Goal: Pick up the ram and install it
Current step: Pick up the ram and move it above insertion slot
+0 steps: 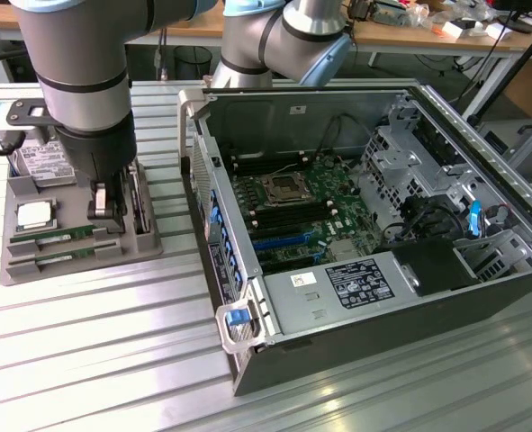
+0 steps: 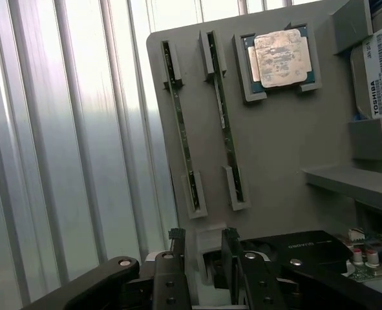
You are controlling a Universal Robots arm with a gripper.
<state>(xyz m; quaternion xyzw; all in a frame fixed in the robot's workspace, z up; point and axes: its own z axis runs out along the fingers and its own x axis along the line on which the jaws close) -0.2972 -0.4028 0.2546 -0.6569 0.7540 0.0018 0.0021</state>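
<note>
The arm [image 1: 85,81] comes down from the far left of the exterior view, its wrist section upright over the right part of a grey tray [image 1: 31,270]. The gripper [image 2: 203,248] points straight down at the tray. Its fingers [image 2: 176,258] stand partly open with nothing between them; whether the tips touch the tray I cannot tell.

On the exterior view's right, an open computer case [image 1: 356,346] lies on the ribbed metal table [image 1: 112,360], well apart from the tray. Inside it, the motherboard [image 1: 293,211] lies flat, with black memory slots [image 1: 247,171] beside its central socket. The power supply [image 1: 338,288] sits at the near end and a metal drive cage [image 1: 401,162] is on the far right.

The tray holds a hard drive [image 1: 45,166] at its far end and a processor chip [image 1: 33,214] in a square recess nearer the middle. Along its near side are two green sticks of ram, each on edge in its own holder, parallel and just beside each other: the farther ram stick [image 1: 54,239] and the nearer ram stick [image 1: 67,256]. Both rest in the tray, close to the gripper but not between its fingers.
</note>
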